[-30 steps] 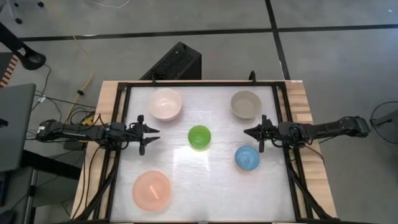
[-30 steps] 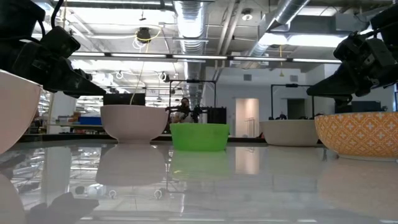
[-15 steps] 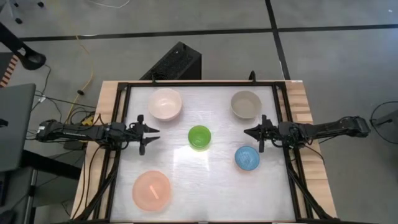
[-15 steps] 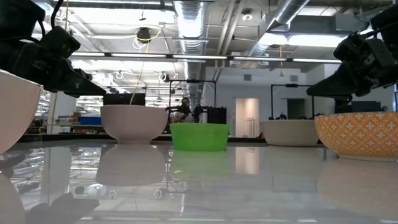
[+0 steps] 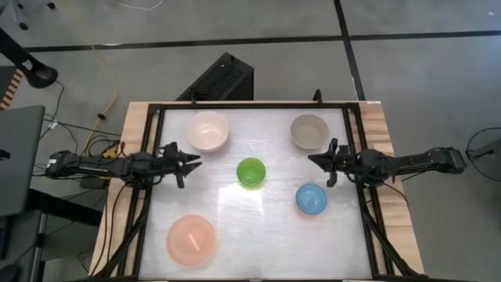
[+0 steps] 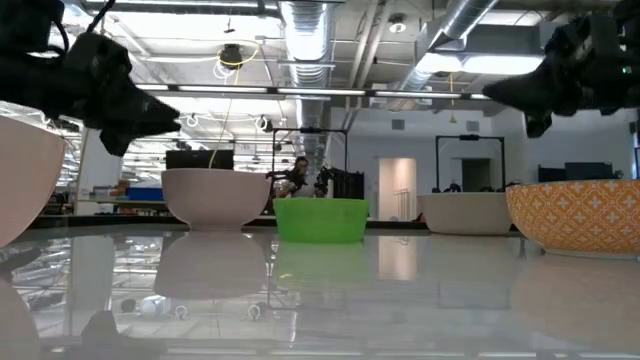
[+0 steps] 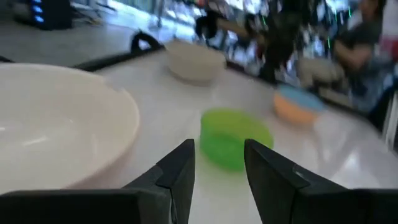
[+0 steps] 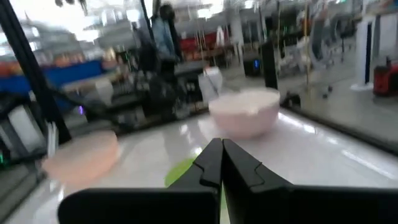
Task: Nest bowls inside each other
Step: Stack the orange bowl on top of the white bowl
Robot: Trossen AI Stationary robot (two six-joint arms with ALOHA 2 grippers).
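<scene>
Five bowls stand apart on the white table, each on its base. The cream-white bowl (image 5: 207,131) is far left and the grey-beige bowl (image 5: 309,131) far right. The green bowl (image 5: 251,172) is in the middle, the light blue bowl (image 5: 311,199) near right, and the salmon-pink bowl (image 5: 190,240) near left. My left gripper (image 5: 190,163) hovers left of the green bowl, pointing level at it, fingers apart (image 7: 217,165). My right gripper (image 5: 313,160) hovers between the grey-beige and blue bowls, shut (image 8: 221,155), with nothing in it.
A black frame (image 5: 156,110) runs along the table's far, left and right edges. The blue bowl's outside is orange-patterned (image 6: 575,215). Bare tabletop lies between the bowls around the green one. A person shows in the room beyond the table.
Both grippers have tipped upward and risen a little above the table, and now point level. My left gripper has also rolled about its own axis. The bowls have not moved.
</scene>
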